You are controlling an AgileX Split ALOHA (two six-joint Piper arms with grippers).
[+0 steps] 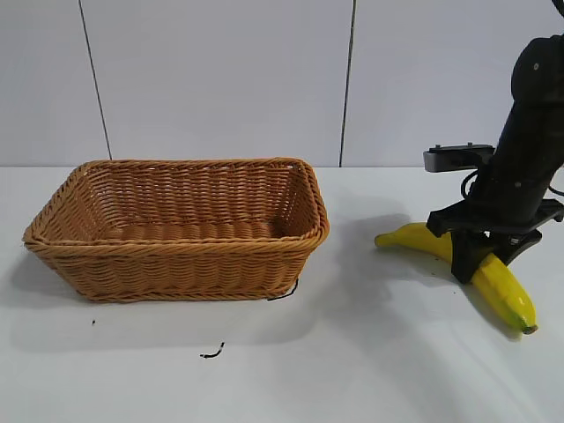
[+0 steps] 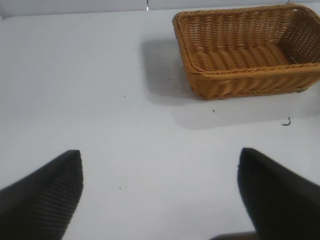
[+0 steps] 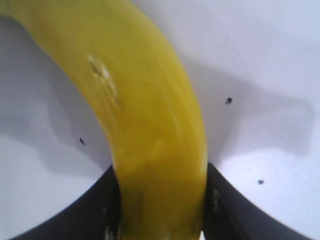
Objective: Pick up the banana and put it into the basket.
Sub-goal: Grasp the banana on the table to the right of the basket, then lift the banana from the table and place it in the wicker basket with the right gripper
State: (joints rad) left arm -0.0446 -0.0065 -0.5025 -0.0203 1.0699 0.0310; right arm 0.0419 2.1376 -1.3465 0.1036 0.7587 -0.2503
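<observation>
The yellow banana [image 1: 502, 286] lies on the white table at the right, its dark end toward the front. My right gripper [image 1: 471, 263] is down over its middle, and both fingers press its sides; the banana [image 3: 145, 115] fills the right wrist view between them. The light-brown wicker basket [image 1: 176, 231] stands at the left, well apart from the banana; nothing shows inside it. It also shows in the left wrist view [image 2: 250, 75]. My left gripper [image 2: 160, 195] is open over bare table, out of the exterior view.
A small dark scrap [image 1: 211, 352] lies on the table in front of the basket. A dark bit [image 1: 284, 293] sticks out at the basket's front right corner. A white panelled wall stands behind.
</observation>
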